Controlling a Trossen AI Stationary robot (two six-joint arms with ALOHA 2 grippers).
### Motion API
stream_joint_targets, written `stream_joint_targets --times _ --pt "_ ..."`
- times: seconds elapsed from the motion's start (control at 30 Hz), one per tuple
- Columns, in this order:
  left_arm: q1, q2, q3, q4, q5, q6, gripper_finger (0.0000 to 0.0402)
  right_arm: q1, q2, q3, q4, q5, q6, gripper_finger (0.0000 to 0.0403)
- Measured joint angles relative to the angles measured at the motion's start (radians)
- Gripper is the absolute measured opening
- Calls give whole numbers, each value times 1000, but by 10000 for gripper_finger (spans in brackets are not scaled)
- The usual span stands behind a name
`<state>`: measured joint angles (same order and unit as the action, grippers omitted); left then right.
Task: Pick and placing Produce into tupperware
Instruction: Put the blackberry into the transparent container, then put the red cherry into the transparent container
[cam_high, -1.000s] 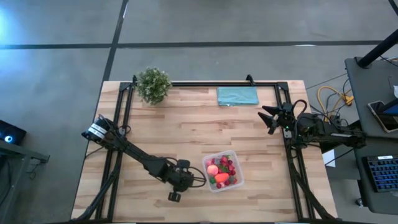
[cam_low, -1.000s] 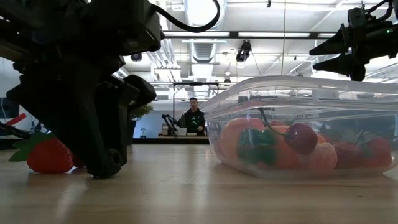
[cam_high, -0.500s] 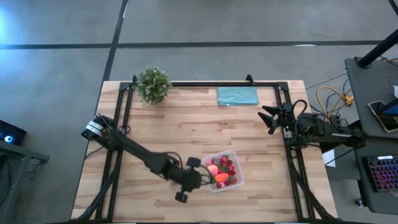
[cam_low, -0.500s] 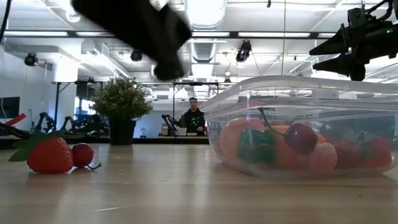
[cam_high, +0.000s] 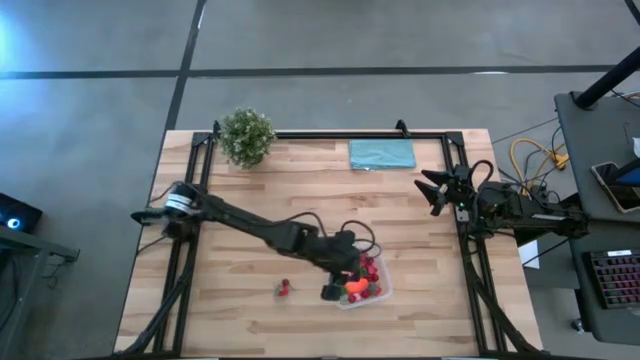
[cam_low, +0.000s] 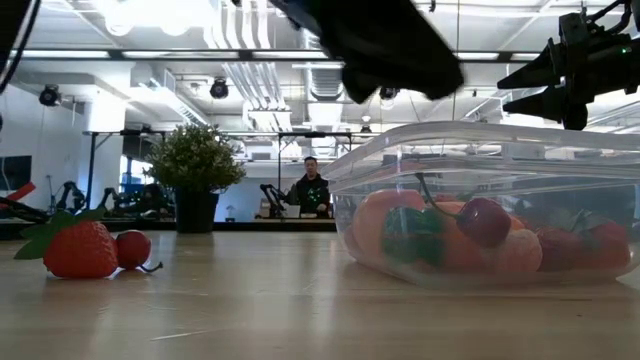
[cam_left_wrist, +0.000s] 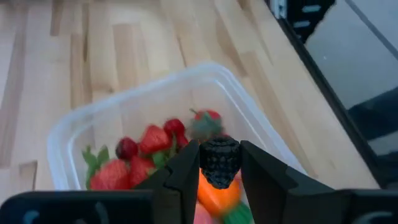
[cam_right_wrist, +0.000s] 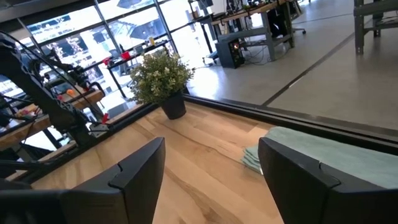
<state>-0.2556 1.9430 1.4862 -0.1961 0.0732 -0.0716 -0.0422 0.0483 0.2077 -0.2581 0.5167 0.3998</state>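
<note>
My left gripper (cam_left_wrist: 219, 177) hovers above the clear tupperware (cam_left_wrist: 143, 93) and is shut on a small dark bumpy berry (cam_left_wrist: 219, 160). The tub holds red strawberries, a cherry, an orange piece and green bits. In the high view the left gripper (cam_high: 343, 278) is over the left part of the tupperware (cam_high: 384, 268). A strawberry (cam_low: 78, 248) and a small red cherry (cam_low: 132, 248) lie on the table to the left of the tub. My right gripper (cam_high: 435, 190) waits open at the table's right edge. My left gripper pinches the dark berry (cam_left_wrist: 219, 163) between its two fingers, one finger (cam_left_wrist: 189, 171) on each side of it. The berry is lifted clear and hangs over the inside of the tub.
A green potted plant (cam_high: 246, 135) stands at the far left corner and a teal cloth (cam_high: 382, 154) lies at the far edge. Black frame rails (cam_high: 462, 240) run along both table sides. A person (cam_low: 312, 188) sits in the room beyond the table.
My left gripper has risen from the table beside the strawberry and moved toward the table's right edge, ending above the tub. The strawberry and the cherry stay where they were.
</note>
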Motion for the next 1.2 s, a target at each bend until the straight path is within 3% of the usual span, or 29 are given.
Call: stream_joint_targets --times 0.13,0.37,0.6,0.8,1.2 --pt "14 60 68 -70 -1 -53 118 0 0 0 0 0 0 251" --pt "15 116 152 -329 -1 -80 189 0 0 0 1 0 0 250" --pt "-30 17 136 -545 -6 -55 212 0 0 0 0 0 0 249" --pt "-128 -71 70 -616 -30 -46 212 0 0 0 1 0 0 248" --pt "-152 -79 -211 -612 -34 -765 212 0 0 0 1 0 0 247"
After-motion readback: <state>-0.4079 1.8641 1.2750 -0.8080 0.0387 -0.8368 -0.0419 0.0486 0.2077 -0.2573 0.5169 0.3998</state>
